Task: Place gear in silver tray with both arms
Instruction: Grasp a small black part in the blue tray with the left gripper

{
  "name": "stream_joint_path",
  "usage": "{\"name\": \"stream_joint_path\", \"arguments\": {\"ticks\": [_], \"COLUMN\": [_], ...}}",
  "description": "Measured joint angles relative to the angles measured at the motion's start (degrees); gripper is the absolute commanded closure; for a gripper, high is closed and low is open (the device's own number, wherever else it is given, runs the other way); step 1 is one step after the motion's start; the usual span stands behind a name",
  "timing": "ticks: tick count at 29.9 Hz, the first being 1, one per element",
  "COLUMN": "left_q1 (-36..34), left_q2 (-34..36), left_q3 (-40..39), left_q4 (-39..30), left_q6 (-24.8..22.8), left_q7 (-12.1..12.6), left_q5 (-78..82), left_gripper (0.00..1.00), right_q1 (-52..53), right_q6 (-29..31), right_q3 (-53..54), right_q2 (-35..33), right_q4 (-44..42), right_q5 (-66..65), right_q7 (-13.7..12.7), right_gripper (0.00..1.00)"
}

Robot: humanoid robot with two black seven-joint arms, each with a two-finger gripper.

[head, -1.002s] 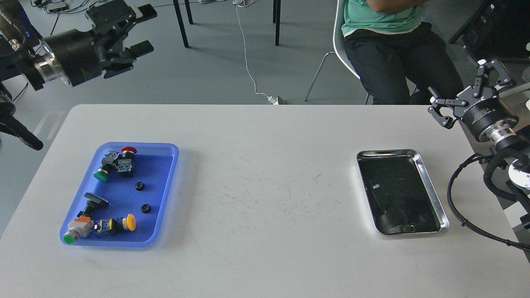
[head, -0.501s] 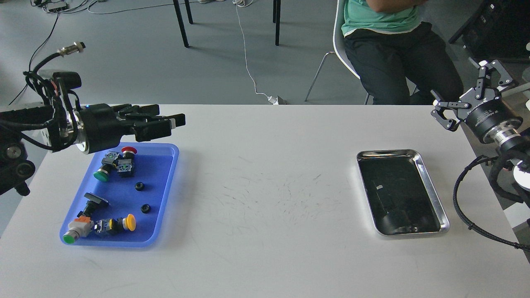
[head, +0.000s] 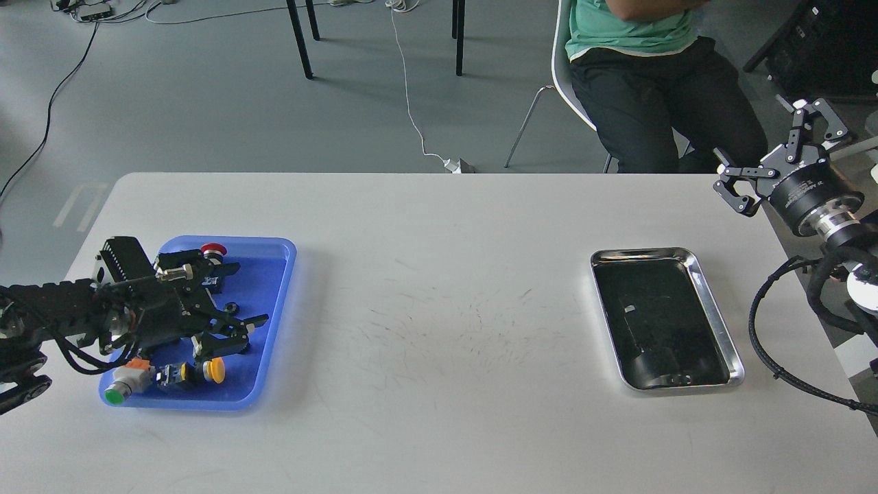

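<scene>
**Left tool over the blue tray, reaching for a gear**

Head view: the left tool is over the blue plastic tray, fingers spread around the spot where a small black gear lies; the gear itself is in view, but contact cannot be told. A yellow-capped push-button and a green-capped push-button lie just beside it, a red-capped push-button near the far rim. The step looks like the pick; next comes closing on the gear without nudging its neighbours.

The shiny rectangular silver tray lies empty, well apart across the bare white table. The right tool hovers spread beyond the table's far right corner.
</scene>
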Motion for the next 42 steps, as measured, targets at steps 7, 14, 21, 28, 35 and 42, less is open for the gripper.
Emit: {"name": "stream_joint_path", "arguments": {"ticks": [7,14,21,28,35,42], "left_q1": [0.51,0.58,0.93,0.96,0.97,0.96], "left_q2": [-2.53,-4.67,-5.82,-6.71,-7.87,-9.06], "left_q3": [1.47,1.50,1.50,1.65,2.27,2.29], "left_q4": [7.87,12.76,15.59,16.73,18.61,20.73], "left_q6": [2.36,2.48,2.31,2.15,2.14,2.15], "left_q7": [-2.30,-3.76,-4.10,-4.23,-4.61,-4.62], "left_q5": [0.02,-0.30,-1.42,-1.51,-1.56,-1.99], "left_gripper": [0.16,0.30,0.45,0.48,0.50,0.54], "right_q1": [0.10,0.42,0.45,0.44,0.44,0.37], "right_q6": [-0.18,-1.01,-1.06,-1.09,-1.11,-1.11], "right_q3": [0.00,0.06,0.09,0.01,0.00,0.00], "right_q2": [0.26,0.30,0.30,0.30,0.30,0.30], "right_q4": [-0.22,-0.09,-0.12,-0.17,-0.15,-0.22], "right_q5": [-0.01,-0.01,-0.01,-0.01,-0.01,-0.01], "right_q7": [0.00,0.00,0.00,0.00,0.00,0.00], "right_gripper": [0.01,0.01,0.01,0.01,0.01,0.01]}}
